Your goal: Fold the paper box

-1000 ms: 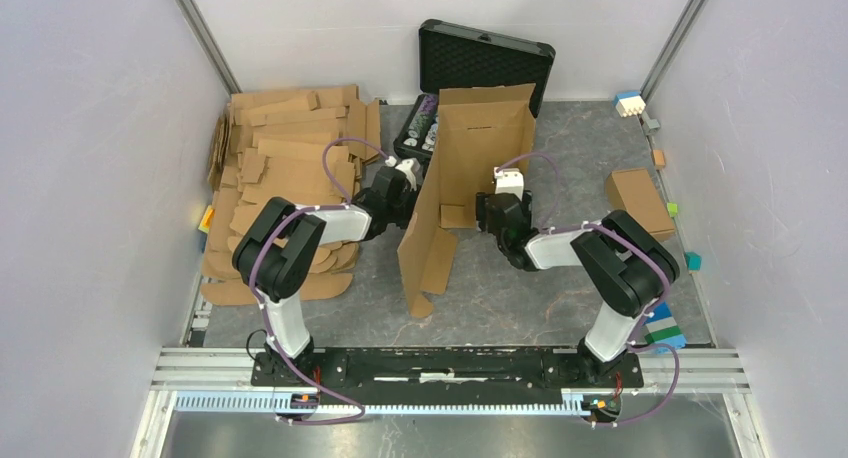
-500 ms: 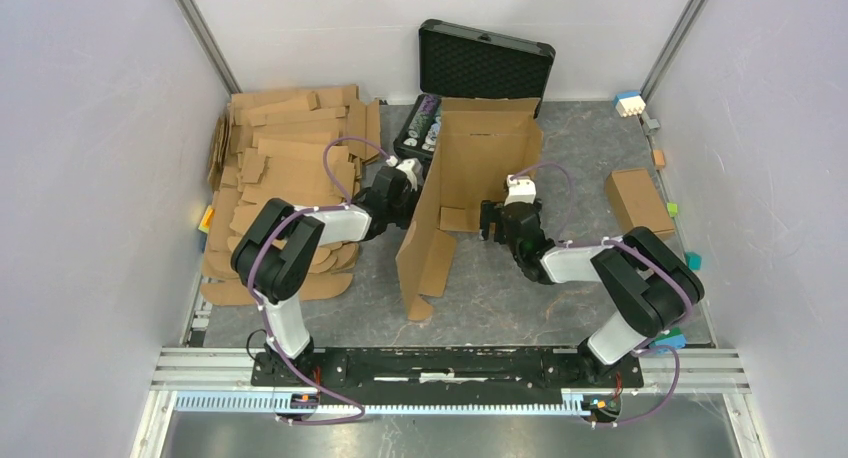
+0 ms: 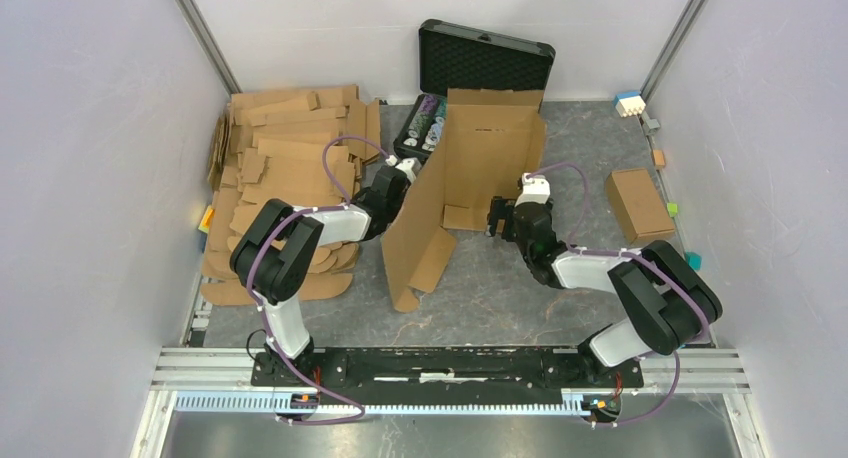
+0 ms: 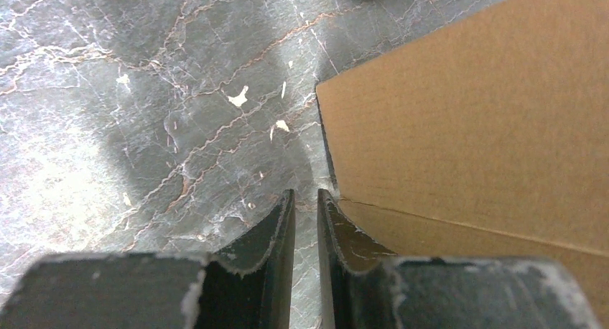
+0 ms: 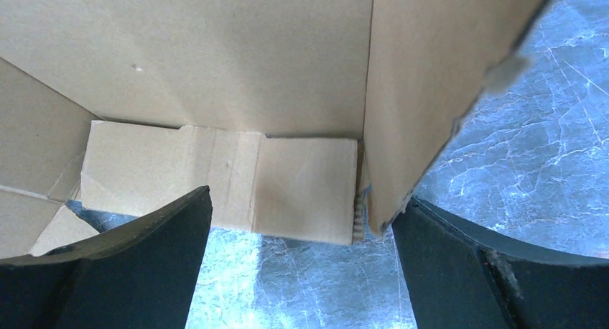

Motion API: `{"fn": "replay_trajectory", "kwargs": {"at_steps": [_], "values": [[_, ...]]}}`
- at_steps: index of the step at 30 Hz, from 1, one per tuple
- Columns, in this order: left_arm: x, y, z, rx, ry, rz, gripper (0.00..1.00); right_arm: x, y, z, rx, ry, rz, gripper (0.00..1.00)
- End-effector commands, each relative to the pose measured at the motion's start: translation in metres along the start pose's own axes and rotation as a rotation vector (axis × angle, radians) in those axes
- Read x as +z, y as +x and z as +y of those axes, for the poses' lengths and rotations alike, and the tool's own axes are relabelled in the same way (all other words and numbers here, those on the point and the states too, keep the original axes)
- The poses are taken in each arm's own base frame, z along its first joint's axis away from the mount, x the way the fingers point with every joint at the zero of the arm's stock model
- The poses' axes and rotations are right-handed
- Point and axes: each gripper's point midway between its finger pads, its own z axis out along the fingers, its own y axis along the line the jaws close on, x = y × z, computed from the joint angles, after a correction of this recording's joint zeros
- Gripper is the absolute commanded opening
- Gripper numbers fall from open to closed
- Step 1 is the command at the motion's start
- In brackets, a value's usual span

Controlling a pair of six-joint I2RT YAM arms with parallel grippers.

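- Right gripper [image 5: 301,201] was spread wide, straddling a corner of the paper box [image 3: 478,158] without clamping it.
- Left gripper [image 4: 305,197] was nearly together; box wall just beside one finger, grip unclear.
- Box stood half-raised mid-table, before the black case [image 3: 487,63].

Left end effector [image 4: 305,197] nearly closed, grip unclear; right end effector [image 5: 301,204] spread wide.

The top camera gives you bright, even overhead light, with only soft shadows beside the big brown corrugated cardboard sheet [image 3: 470,168]. At your left wrist, glare whitens the grey marbled tabletop [image 4: 64,171]. At your right wrist it turns bluish, and the right claw's black fingers [image 5: 108,271] blur.
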Motion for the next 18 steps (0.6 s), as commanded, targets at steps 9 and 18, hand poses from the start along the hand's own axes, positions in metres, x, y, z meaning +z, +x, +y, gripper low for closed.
{"fn": "replay_trajectory", "kwargs": {"at_steps": [9,18], "values": [[-0.009,-0.029,-0.016,0.067,0.039,-0.076,0.25,-0.015,-0.009,-0.015,0.013,0.025,-0.033,0.98],[-0.011,-0.031,-0.016,0.072,0.033,-0.086,0.25,-0.042,0.006,-0.041,0.004,0.077,-0.025,0.98]]}}
